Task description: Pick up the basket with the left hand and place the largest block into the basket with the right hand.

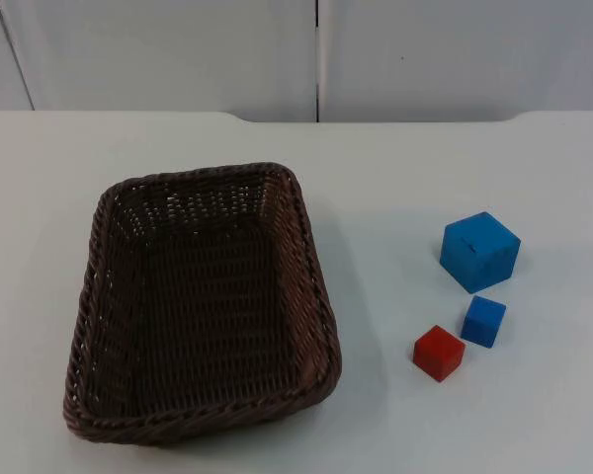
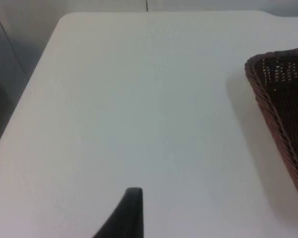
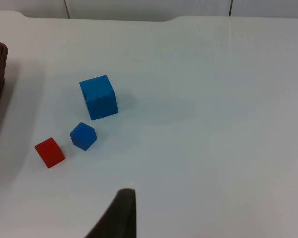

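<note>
White table top (image 1: 395, 178) against a grey partition wall (image 1: 178, 49): large blue block (image 1: 479, 251) set right of the empty wicker basket (image 1: 203, 301), small blue block (image 1: 483, 321) and red block (image 1: 439, 353) just beside it; finger spread of left gripper (image 2: 124, 218) and right gripper (image 3: 116, 218) cannot be told, nothing seen held.

White table (image 1: 395, 178) with brown wicker basket (image 1: 203, 296), large blue block (image 1: 479, 251), small blue block (image 1: 483, 321), red block (image 1: 439, 353).
</note>
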Action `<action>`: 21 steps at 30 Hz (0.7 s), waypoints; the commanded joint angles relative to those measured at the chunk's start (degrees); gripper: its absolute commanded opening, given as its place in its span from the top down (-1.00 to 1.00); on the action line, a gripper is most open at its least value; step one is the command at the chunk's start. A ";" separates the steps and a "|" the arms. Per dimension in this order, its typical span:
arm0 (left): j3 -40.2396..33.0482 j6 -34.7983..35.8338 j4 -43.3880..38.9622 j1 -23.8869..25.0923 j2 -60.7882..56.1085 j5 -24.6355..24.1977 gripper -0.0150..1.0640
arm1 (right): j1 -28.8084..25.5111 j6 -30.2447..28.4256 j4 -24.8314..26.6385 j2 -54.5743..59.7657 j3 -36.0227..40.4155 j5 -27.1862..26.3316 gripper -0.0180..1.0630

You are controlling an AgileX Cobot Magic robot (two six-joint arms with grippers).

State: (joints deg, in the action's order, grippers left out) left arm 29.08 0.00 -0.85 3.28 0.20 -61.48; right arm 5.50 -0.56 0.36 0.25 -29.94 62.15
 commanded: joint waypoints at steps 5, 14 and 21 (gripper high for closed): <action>2.86 0.00 -0.01 0.13 1.42 2.23 -0.97 | -0.50 -0.28 0.03 -0.25 0.40 -0.39 -0.98; 9.41 0.00 0.32 0.13 8.95 2.69 -0.97 | -0.50 -0.28 0.03 -0.25 0.40 -0.39 -0.98; 10.11 0.00 1.82 0.13 13.16 4.89 -0.97 | -0.50 -0.28 0.03 -0.25 0.40 -0.39 -0.98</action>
State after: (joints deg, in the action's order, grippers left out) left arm 38.80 0.00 0.00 3.28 12.85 -57.66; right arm 5.50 -0.56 0.36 0.25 -29.94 62.15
